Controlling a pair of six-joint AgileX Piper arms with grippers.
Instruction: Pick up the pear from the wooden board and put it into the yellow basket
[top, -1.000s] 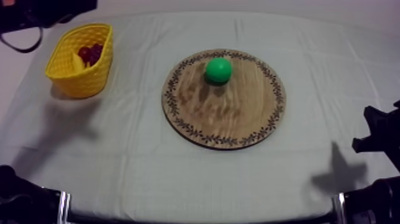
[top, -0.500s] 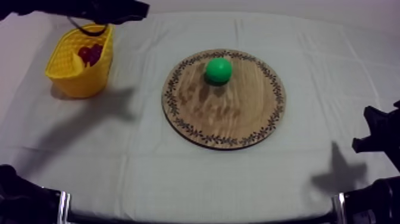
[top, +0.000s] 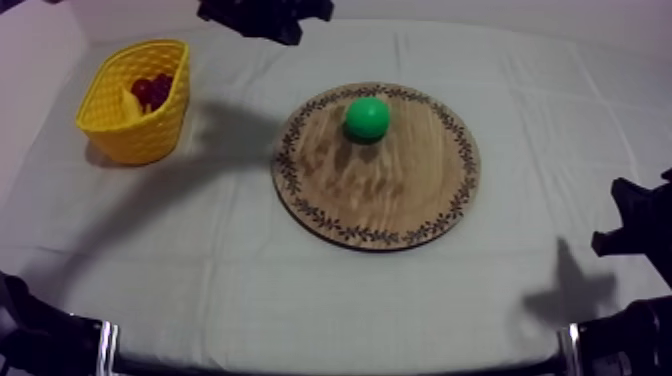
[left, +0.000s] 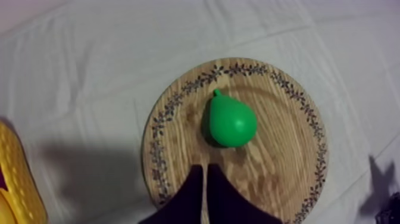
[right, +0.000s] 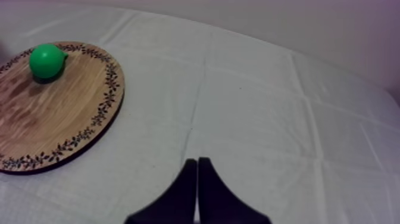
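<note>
Left tool, right tool pressed together (empty); left angled toward pear on board.

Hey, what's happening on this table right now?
The left gripper, shut on nothing, hangs above the wooden board, just short of the pear. The pear lies untouched on the board, and the yellow basket stands off to the left on the cloth. The right gripper rests shut over the cloth, beside the board.

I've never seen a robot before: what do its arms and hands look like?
The left hand and right hand each have two plain black fingers tapering to narrow tips. The left arm and right arm are black and angular, with no markings visible.
</note>
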